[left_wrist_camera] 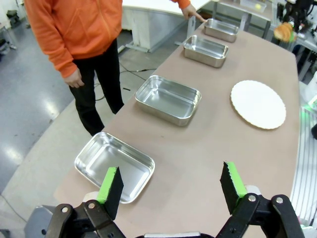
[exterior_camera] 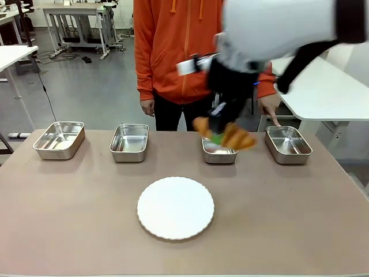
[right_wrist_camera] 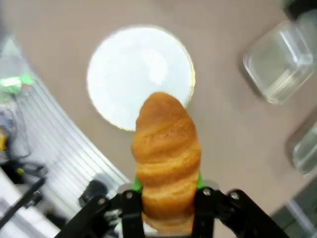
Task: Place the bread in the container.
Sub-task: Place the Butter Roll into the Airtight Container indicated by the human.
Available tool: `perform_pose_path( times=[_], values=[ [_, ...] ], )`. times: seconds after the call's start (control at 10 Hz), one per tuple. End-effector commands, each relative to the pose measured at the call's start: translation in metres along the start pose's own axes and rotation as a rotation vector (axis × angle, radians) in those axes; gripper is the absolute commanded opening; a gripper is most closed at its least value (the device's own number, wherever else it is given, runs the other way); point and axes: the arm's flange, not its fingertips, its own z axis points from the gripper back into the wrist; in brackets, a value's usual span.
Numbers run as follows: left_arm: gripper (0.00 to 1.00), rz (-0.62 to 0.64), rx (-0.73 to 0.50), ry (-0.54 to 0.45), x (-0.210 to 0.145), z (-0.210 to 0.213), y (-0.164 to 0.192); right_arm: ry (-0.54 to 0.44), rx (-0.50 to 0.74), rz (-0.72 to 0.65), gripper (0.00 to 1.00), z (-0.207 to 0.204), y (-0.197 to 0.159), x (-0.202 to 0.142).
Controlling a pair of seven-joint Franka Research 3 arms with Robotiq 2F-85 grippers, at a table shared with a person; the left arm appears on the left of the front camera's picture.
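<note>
My right gripper point(exterior_camera: 218, 134) is shut on the bread point(exterior_camera: 228, 135), a golden-brown croissant, and holds it high over the table, on the near side of the steel containers. The right wrist view has the bread point(right_wrist_camera: 166, 158) upright between the green pads, with the white plate point(right_wrist_camera: 139, 74) on the table beyond it. My left gripper point(left_wrist_camera: 171, 186) is open and holds nothing, hanging over the table's left end beside the nearest container point(left_wrist_camera: 114, 166). A person in an orange hoodie points a finger at the rightmost container point(exterior_camera: 287, 143).
Four steel containers stand in a row along the far side, among them the two on the left point(exterior_camera: 59, 139) point(exterior_camera: 129, 142). A round white scalloped plate point(exterior_camera: 175, 207) lies in the middle near the front. The person point(exterior_camera: 173, 52) stands at the far edge.
</note>
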Motion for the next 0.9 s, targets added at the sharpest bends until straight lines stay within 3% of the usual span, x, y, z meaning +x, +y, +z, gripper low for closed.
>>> perform_pose_path(
  times=[0.0,0.1,0.3,0.4,0.8],
  values=[
    [1.00,-0.013,-0.008,-0.014,0.000,0.001,-0.001,-0.012,-0.059,-0.375,0.41,-0.004,-0.047,-0.034],
    [1.00,-0.013,-0.008,-0.014,0.000,0.001,-0.001,-0.002,-0.081,-0.515,0.41,-0.003,-0.076,-0.050],
    [1.00,-0.013,-0.008,-0.014,0.000,0.001,-0.001,-0.016,-0.066,-0.622,0.41,-0.009,-0.125,-0.070],
    [1.00,-0.013,-0.008,-0.014,0.000,0.001,-0.001,-0.016,-0.069,-0.608,0.41,-0.015,-0.136,-0.072],
    [1.00,-0.013,-0.008,-0.014,0.000,0.001,-0.001,0.001,-0.040,-0.556,0.41,-0.002,-0.125,-0.075]
  ],
)
